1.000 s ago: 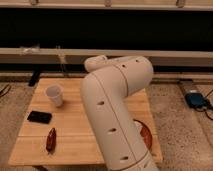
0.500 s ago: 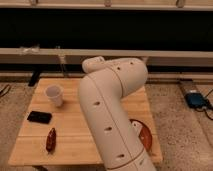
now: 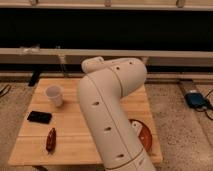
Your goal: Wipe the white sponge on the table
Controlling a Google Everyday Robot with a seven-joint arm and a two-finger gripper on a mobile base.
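The light wooden table [image 3: 75, 131] fills the middle of the camera view. My thick white arm [image 3: 110, 110] rises from the bottom edge and bends over the table's far half. It covers much of the top. The gripper is hidden behind this arm, somewhere past the elbow [image 3: 117, 75], and it is shut. The white sponge is hidden from view, so I cannot tell whether the gripper touches or holds it.
A white paper cup [image 3: 54, 95] stands at the table's far left. A black phone [image 3: 39, 117] lies nearer, with a reddish-brown object [image 3: 50, 140] by the front edge. A brown round dish [image 3: 143, 136] peeks out right of the arm. A blue device [image 3: 196, 100] sits on the floor.
The arm has shifted slightly to the left. The gripper has gone from open to shut behind it. Cup, phone and the reddish object have not moved.
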